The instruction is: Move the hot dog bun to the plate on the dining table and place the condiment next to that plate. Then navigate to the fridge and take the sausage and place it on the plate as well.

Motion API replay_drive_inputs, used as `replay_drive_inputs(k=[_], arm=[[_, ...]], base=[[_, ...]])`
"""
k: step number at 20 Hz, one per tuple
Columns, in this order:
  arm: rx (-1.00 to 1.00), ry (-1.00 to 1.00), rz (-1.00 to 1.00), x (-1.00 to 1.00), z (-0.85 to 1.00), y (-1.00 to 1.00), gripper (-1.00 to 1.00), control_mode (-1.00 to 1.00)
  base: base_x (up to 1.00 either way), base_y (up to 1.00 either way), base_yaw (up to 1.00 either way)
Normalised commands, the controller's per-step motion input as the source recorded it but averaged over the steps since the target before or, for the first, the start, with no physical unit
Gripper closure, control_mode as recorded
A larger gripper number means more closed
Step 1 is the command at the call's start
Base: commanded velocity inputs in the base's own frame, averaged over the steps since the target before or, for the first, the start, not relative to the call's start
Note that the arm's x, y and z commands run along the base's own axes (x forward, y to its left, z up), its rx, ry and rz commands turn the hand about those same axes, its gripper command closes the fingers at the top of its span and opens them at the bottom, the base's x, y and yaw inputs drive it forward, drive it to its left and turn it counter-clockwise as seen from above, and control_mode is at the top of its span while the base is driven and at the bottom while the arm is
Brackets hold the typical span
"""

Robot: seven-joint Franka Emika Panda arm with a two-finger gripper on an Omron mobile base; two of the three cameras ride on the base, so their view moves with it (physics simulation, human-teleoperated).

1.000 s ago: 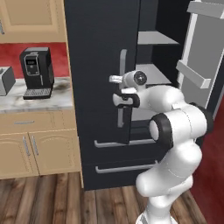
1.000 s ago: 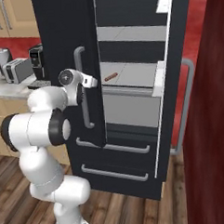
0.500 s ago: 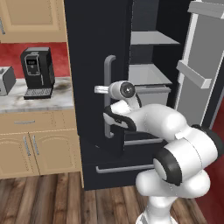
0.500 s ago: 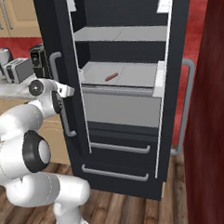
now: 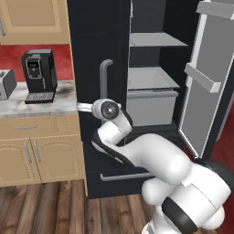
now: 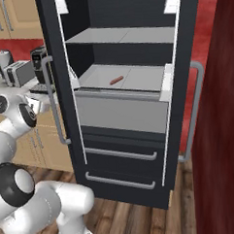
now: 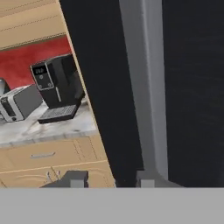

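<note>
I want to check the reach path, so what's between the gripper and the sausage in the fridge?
In the right base view, the open left fridge door with its long grey handle stands between the gripper and the sausage on the pale shelf.

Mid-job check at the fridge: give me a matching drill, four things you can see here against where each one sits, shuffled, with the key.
Things:
1. sausage
2. coffee machine
3. toaster
4. gripper

Places:
A. on the wall counter, right beside the fridge
B. close against the fridge door's long handle
C. on the pale shelf inside the fridge
D. on the counter, on the coffee machine's far side from the fridge

Pairs: 1-C, 2-A, 3-D, 4-B
</note>
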Motion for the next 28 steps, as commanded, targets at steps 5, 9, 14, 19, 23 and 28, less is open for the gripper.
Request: replay_drive_inputs(k=[5,9,14,19,23,28], arm=[[0.30,0.05,0.00,-0.48,0.37,-0.23,-1.00,-1.00],[0.40,0.18,0.00,-0.16,0.52,-0.81,-1.00,-1.00],[0.37,0.14,0.02,-0.05,0.44,-0.97,-1.00,-1.00],[0.37,0.03,0.07,-0.01,0.20,-1.00,-1.00,-1.00],[0.39,0.05,0.05,0.22,0.09,-0.82,-1.00,-1.00],[0.36,0.20,0.01,0.83,0.21,-0.33,-1.00,-1.00]], base=[[0.00,0.00,0.00],[0.00,0.00,0.00],[0.00,0.00,0.00],[0.00,0.00,0.00],[0.00,0.00,0.00],[0.00,0.00,0.00]])
